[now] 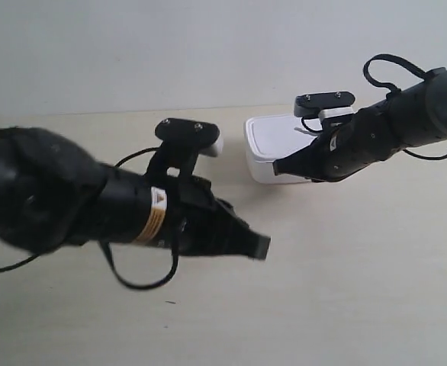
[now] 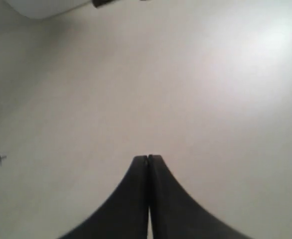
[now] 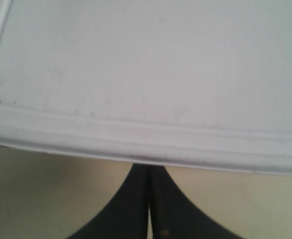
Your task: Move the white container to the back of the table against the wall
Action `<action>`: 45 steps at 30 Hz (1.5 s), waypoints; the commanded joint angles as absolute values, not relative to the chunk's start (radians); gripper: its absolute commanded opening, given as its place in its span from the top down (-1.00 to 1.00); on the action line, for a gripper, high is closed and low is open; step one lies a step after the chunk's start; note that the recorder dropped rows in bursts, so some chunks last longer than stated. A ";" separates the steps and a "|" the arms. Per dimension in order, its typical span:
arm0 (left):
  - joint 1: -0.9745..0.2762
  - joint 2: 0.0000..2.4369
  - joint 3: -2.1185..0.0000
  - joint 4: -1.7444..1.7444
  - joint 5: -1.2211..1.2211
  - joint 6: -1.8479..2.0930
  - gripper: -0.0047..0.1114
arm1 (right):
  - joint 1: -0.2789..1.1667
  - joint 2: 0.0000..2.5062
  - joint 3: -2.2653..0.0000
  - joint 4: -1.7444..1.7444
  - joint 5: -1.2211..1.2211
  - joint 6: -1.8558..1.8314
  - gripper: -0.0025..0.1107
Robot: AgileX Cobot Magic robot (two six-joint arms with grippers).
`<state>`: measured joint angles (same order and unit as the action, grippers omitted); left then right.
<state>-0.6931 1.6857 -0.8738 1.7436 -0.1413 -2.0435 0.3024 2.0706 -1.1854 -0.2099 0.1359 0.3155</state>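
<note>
The white container (image 1: 273, 145) sits far back on the table (image 1: 345, 274), a short way from the wall (image 1: 208, 46). Its rimmed lid (image 3: 151, 64) fills most of the right wrist view. My right gripper (image 3: 148, 167) is shut, and its tips press against the container's near side, just under the lid rim. In the exterior view this gripper (image 1: 278, 168) belongs to the arm at the right. My left gripper (image 2: 147, 158) is shut on nothing and hangs over bare tabletop, well short of the container (image 2: 46, 6). It shows in the exterior view as the left arm's gripper (image 1: 263, 245).
A tiny dark cross mark (image 2: 0, 159) lies on the tabletop near my left gripper. A black cable (image 1: 143, 284) loops below the arm at the exterior view's left. Bare pale tabletop lies in front of both arms.
</note>
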 commanded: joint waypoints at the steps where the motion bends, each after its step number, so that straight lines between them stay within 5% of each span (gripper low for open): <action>1: -0.903 1.414 -0.659 1.741 0.034 -2.051 0.92 | 0.303 2.077 -1.206 -0.188 0.096 0.315 0.96; 7: -1.249 1.009 -0.386 1.541 0.231 -2.054 0.92 | 0.303 2.091 -1.240 -0.183 0.073 0.315 0.96; 13: -1.457 0.714 -0.208 1.487 0.355 -2.102 0.92 | 0.303 2.141 -1.332 -0.183 0.082 0.315 0.96; 27: -1.466 0.558 -0.132 1.582 0.733 -2.073 0.92 | 0.303 2.261 -1.515 -0.181 0.134 0.315 0.96; 45: -1.466 0.552 -0.094 1.586 0.779 -2.071 0.92 | 0.303 2.399 -1.745 -0.194 0.254 0.323 0.96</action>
